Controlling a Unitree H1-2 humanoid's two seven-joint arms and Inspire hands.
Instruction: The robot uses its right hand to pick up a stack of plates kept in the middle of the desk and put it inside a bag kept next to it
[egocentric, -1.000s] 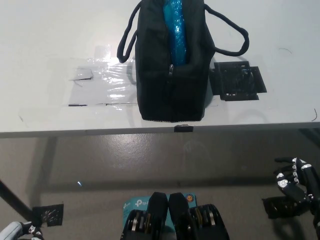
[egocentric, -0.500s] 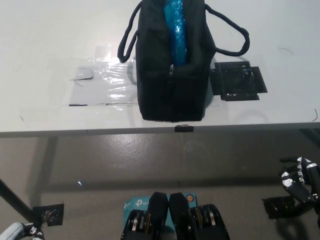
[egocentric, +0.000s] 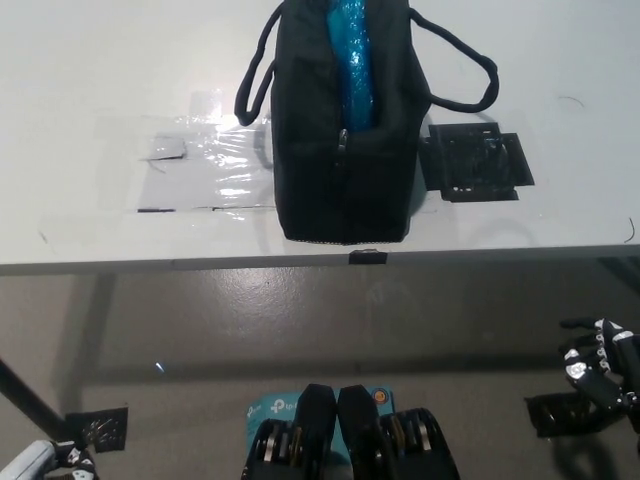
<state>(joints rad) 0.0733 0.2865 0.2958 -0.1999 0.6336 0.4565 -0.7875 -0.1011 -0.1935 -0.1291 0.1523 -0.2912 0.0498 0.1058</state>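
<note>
Down at the lower right, right hand (egocentric: 600, 365) hangs empty, fingers loosely apart; plates (egocentric: 351, 55) already sit inside bag (egocentric: 343, 130), so just stay clear.

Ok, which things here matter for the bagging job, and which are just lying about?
Job:
black fabric bag with its zip open
shiny blue stack standing in the bag
black right hand, low at right

Lying about:
clear tape patch
black square marker
white left hand, resting lower left
</note>
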